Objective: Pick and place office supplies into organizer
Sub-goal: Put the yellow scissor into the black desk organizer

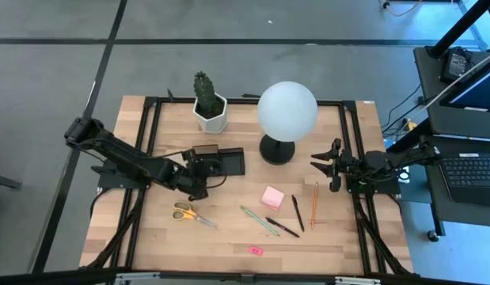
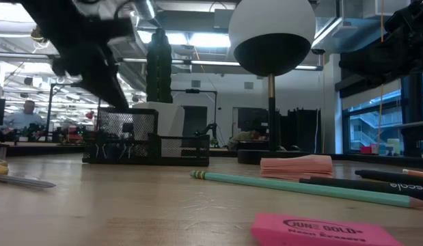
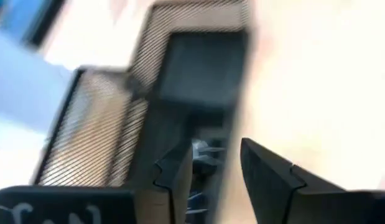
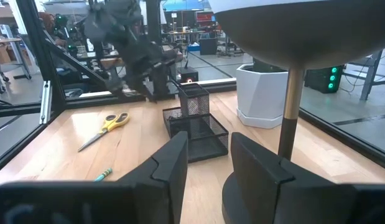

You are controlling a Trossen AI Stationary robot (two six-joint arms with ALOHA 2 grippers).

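Wooden table [image 1: 229, 237], organizer [image 3: 180, 93] blurred, contents unclear

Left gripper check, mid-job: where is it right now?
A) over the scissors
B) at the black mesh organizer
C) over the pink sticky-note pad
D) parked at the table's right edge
B: in the high view the left gripper sits at the organizer, and its wrist view looks straight into the mesh tray, fingers apart; the scissors and sticky-note pad lie apart on the table.

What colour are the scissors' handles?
Yellow; the scissors show best in the high view.
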